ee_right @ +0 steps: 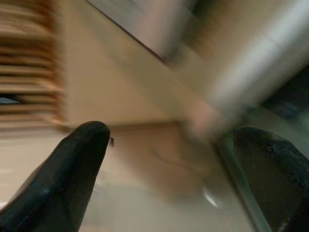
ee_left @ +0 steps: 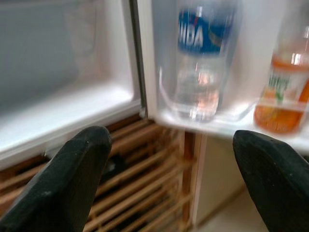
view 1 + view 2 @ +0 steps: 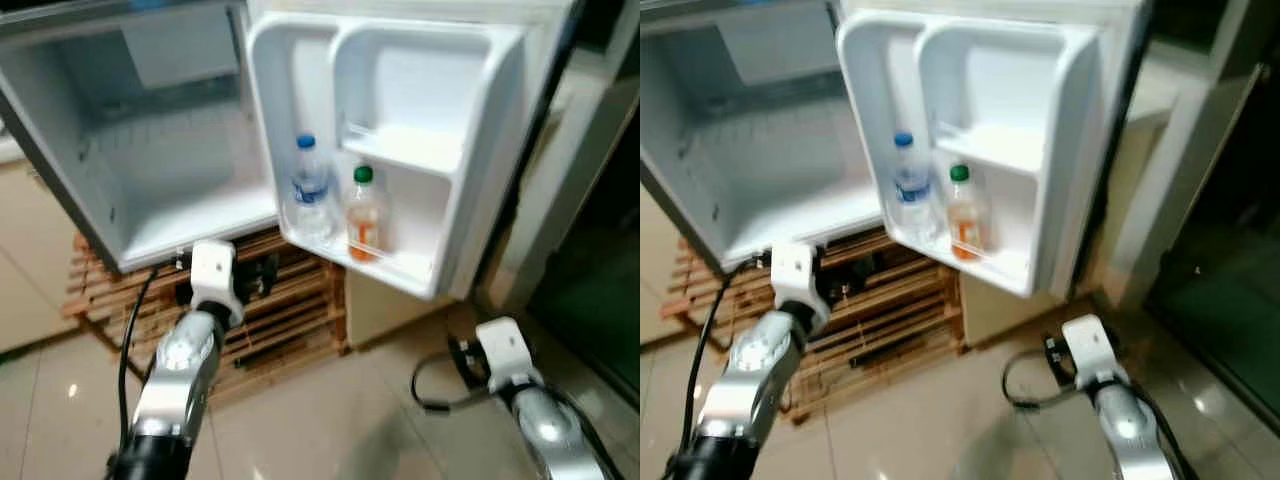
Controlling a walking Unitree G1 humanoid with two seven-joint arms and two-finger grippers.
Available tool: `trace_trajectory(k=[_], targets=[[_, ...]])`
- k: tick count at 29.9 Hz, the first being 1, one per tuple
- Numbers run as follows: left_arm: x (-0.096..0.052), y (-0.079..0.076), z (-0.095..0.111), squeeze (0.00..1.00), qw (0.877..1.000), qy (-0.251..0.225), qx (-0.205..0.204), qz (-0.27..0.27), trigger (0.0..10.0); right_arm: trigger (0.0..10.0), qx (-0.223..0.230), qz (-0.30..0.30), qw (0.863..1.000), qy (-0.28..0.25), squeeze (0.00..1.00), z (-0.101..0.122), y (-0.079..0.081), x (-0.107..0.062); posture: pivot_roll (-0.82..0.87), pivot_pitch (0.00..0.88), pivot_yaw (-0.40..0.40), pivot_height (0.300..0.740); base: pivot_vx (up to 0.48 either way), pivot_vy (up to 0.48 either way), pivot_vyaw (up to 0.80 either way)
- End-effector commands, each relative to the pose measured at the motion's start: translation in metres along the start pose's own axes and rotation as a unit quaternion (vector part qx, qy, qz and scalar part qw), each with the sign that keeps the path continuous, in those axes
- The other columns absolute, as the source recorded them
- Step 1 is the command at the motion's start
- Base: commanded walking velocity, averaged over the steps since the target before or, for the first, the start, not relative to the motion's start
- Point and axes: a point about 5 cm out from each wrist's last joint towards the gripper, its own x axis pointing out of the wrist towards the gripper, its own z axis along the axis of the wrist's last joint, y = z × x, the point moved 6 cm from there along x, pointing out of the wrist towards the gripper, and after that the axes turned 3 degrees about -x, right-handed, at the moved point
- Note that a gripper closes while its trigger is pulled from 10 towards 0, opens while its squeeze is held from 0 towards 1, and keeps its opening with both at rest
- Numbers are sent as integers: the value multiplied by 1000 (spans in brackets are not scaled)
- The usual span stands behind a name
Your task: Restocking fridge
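Observation:
A small fridge (image 3: 170,150) stands open on a wooden slat rack (image 3: 290,310). Its main compartment is bare white. The door (image 3: 480,150) swings to the right, and its lower shelf holds a clear water bottle (image 3: 310,190) with a blue cap and an orange drink bottle (image 3: 364,215) with a green cap. My left gripper (image 2: 174,145) is open and holds nothing. It is raised just below the fridge's front edge, pointing toward the water bottle (image 2: 200,58). Low at the right, near the floor under the door, my right gripper (image 1: 174,140) is open with nothing in it.
A beige cabinet side (image 3: 385,310) sits behind the rack under the door. A pale post (image 3: 560,190) and a dark glass door (image 3: 600,260) stand at the right. Glossy tile floor (image 3: 330,420) spreads in front. A black cable (image 3: 135,330) hangs along my left arm.

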Motion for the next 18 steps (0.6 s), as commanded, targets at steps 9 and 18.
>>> trace_trajectory(k=[9,18], targets=[[-15,33,-88,0,979,192,31,54,10000,10000,-68,-158,975,-140,0,106,-65,27,-151,0,89,740,0,0,0],[-23,45,-104,0,969,231,67,61,10000,10000,-85,-222,956,-173,0,157,-91,38,-127,0,69,740,0,0,0]])
